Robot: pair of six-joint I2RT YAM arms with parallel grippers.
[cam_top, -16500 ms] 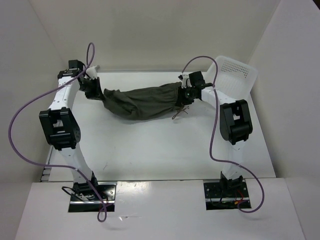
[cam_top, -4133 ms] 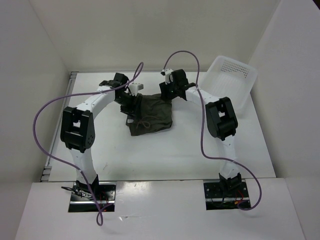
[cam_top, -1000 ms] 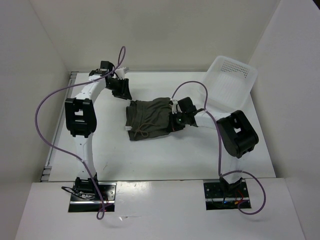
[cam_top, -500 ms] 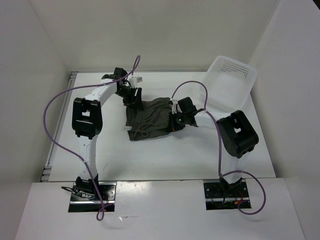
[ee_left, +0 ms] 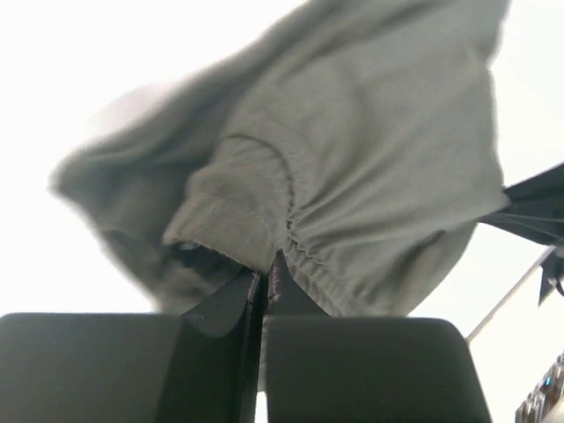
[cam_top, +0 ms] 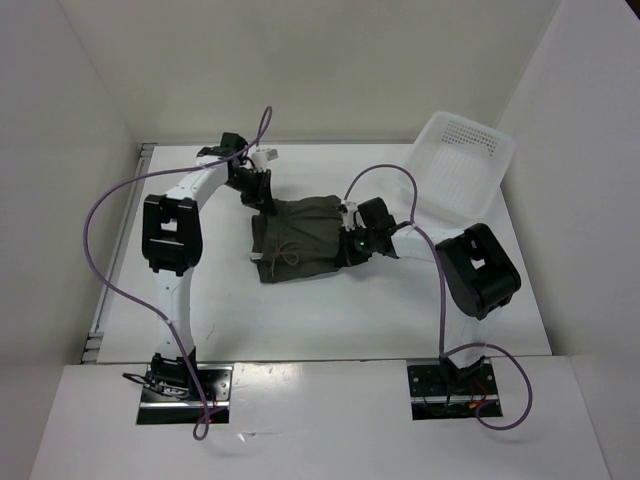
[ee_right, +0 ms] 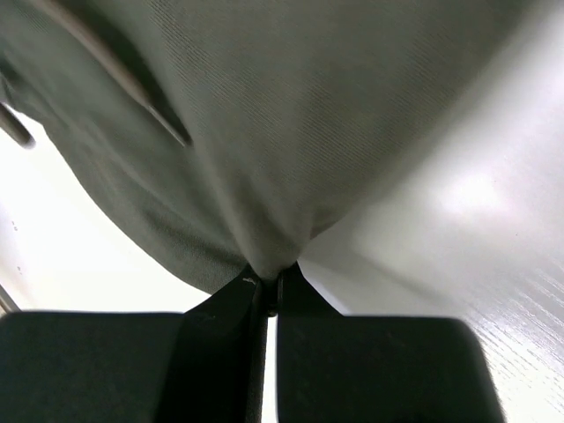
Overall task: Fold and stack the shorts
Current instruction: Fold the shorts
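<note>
shorts folded at frame centre, both claws pinching cloth

the shorts (cam_top: 298, 238) are lying as a folded olive bundle at the centre of the top view, on the white table (cam_top: 300, 310), with the drawstring (cam_top: 287, 258) showing near the lower left edge. the left gripper (cam_top: 268, 200) is sitting at the bundle's upper left corner, jaws closed tight on a gathered hem. the right gripper (cam_top: 347, 243) is sitting at the bundle's right edge, jaws pinching a fold of fabric. the white perforated basket (cam_top: 468, 160) is sitting tilted in the upper right, apart from the shorts.
</note>
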